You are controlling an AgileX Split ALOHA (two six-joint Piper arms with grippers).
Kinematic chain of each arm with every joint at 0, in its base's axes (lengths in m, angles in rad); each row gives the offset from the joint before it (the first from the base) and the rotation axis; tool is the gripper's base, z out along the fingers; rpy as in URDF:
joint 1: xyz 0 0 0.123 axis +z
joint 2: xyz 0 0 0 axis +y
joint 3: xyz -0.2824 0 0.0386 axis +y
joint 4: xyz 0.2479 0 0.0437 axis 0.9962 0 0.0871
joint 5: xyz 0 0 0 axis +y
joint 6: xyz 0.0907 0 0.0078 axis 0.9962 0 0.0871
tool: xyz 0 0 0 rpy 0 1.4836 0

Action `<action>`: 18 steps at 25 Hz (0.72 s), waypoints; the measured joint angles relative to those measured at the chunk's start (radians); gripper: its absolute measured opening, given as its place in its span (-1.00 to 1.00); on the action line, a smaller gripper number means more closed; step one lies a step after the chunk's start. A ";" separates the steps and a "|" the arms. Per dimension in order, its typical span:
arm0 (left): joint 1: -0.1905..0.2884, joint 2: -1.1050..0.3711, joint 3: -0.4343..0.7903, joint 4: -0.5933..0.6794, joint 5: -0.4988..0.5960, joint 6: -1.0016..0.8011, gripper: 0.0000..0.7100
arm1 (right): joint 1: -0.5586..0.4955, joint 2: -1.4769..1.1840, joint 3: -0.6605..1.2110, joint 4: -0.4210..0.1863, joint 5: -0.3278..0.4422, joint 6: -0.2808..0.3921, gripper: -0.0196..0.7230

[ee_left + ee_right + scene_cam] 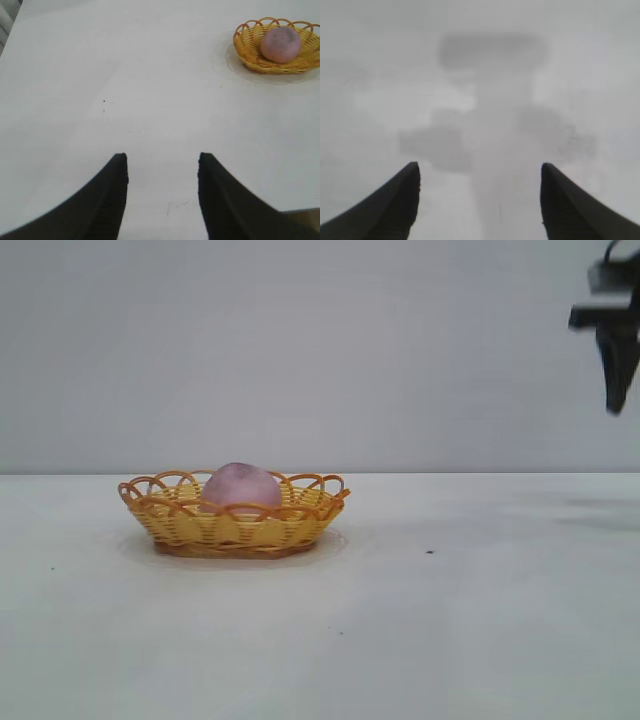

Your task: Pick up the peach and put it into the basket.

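Exterior view: the peach (241, 485) is sitting inside the basket (190, 522), its top showing above the orange looped rim; the basket is resting on the white counter (450, 620). The right gripper (617, 360) is hanging high above the counter at the frame's edge, well apart from the basket and off to its side, with nothing in it; finger spacing is not readable from this angle. The left gripper is not appearing in this view. Left wrist view: the left gripper (162, 167) is hovering over bare counter (125, 75) with its two dark fingers (110, 200) spread apart and nothing between them; the basket (250, 50) with the peach (280, 44) in it is lying well ahead of the gripper and off to one side, not touching it. Right wrist view: the right gripper (480, 175) is showing its fingers (395, 205) spread wide and empty, facing a blurred grey surface with only vague shadow patches; neither peach nor basket is showing here.
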 joint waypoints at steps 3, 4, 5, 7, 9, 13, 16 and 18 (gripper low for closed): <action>0.000 0.000 0.000 0.000 0.000 -0.001 -0.20 | 0.030 -0.248 0.232 0.006 -0.103 0.002 0.23; 0.000 0.000 0.000 0.000 0.000 -0.001 -0.20 | 0.035 -0.335 0.319 0.006 -0.123 0.005 0.23; 0.000 0.000 0.000 0.002 0.000 -0.001 -0.20 | 0.039 -0.404 0.387 0.003 -0.129 0.009 0.23; 0.000 0.000 0.000 0.002 0.000 -0.001 -0.20 | 0.039 -0.553 0.518 -0.046 -0.119 0.049 0.23; 0.000 0.000 0.000 0.004 0.000 -0.001 -0.20 | 0.039 -0.672 0.595 -0.104 -0.073 0.074 0.23; 0.000 0.000 0.000 0.004 0.000 -0.002 -0.20 | 0.039 -0.882 0.681 -0.132 0.041 0.085 0.23; 0.000 0.000 0.000 0.004 0.000 -0.002 -0.20 | 0.039 -1.033 0.731 -0.132 0.109 0.088 0.23; 0.000 0.000 0.000 0.004 0.000 -0.002 -0.20 | 0.039 -1.148 0.775 -0.132 0.152 0.088 0.23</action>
